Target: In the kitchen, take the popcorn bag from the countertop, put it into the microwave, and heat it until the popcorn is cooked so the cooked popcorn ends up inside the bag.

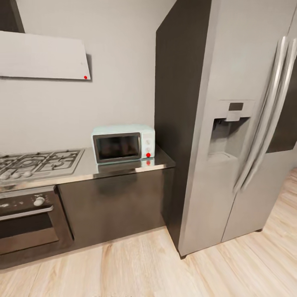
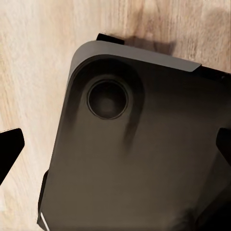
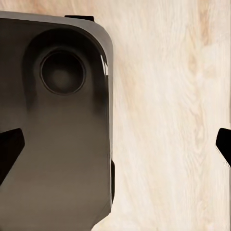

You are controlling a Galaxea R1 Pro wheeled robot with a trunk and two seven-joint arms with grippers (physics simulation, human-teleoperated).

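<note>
The pale mint-blue microwave [image 1: 123,144] stands with its dark glass door closed at the right end of the glossy grey countertop [image 1: 123,168], against the tall dark panel. The popcorn bag and the popcorn are out of view. In the left wrist view my left gripper [image 2: 116,147] is open, its dark fingertips [image 2: 9,150] wide apart over my own dark base and the wooden floor. The right wrist view has my right gripper [image 3: 116,148] open too, fingertips [image 3: 8,150] spread above the floor, with nothing between them.
A steel gas hob [image 1: 37,163] lies left of the microwave, above a black built-in oven [image 1: 29,218]. A tall steel fridge [image 1: 239,123] with long handles stands at the right. A range hood [image 1: 43,55] hangs on the wall. Light wood floor [image 1: 144,268] stretches in front.
</note>
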